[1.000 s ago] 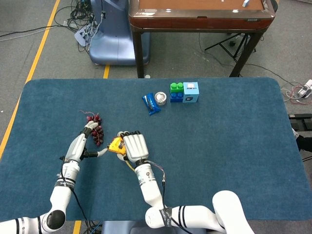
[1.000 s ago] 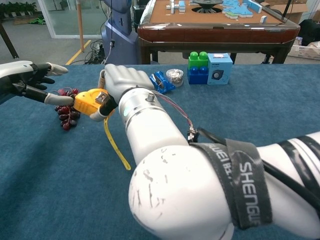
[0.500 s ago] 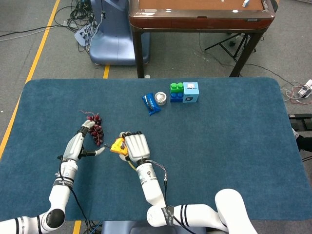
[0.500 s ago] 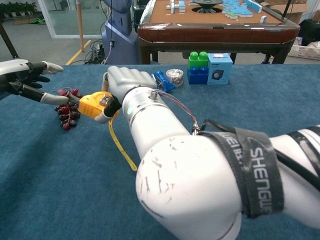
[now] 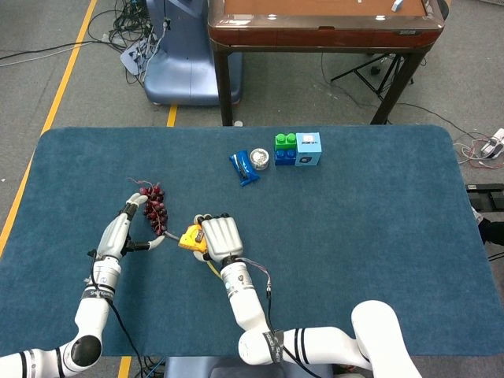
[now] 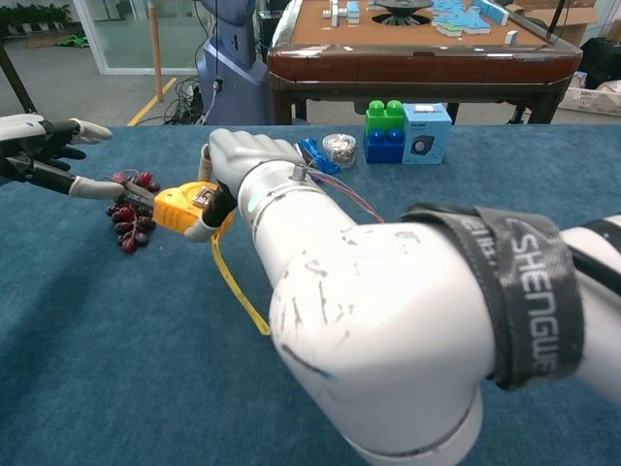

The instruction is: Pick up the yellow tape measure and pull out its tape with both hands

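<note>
The yellow tape measure (image 5: 189, 237) (image 6: 180, 208) is held just above the blue table, gripped from the right by my right hand (image 5: 219, 235) (image 6: 243, 158). A thin yellow strap (image 6: 239, 291) trails from the case down onto the cloth. My left hand (image 5: 126, 231) (image 6: 44, 155) is to the left of the case. Its lower fingertips (image 6: 114, 188) hold the dark end of the tape (image 6: 139, 195), and a short length is drawn out between them and the case. Its other fingers are spread above.
A bunch of dark red grapes (image 5: 155, 208) (image 6: 129, 221) lies right behind the left hand and the case. Further back are a blue packet (image 5: 243, 167), a small round tin (image 5: 260, 160), and green and blue blocks (image 5: 298, 149). The table edge (image 5: 47, 260) is well away on the left.
My left hand has drawn back to the left, away from the case. A short dark piece of tape now shows between its fingertip and the case. The right hand shifted slightly right.
</note>
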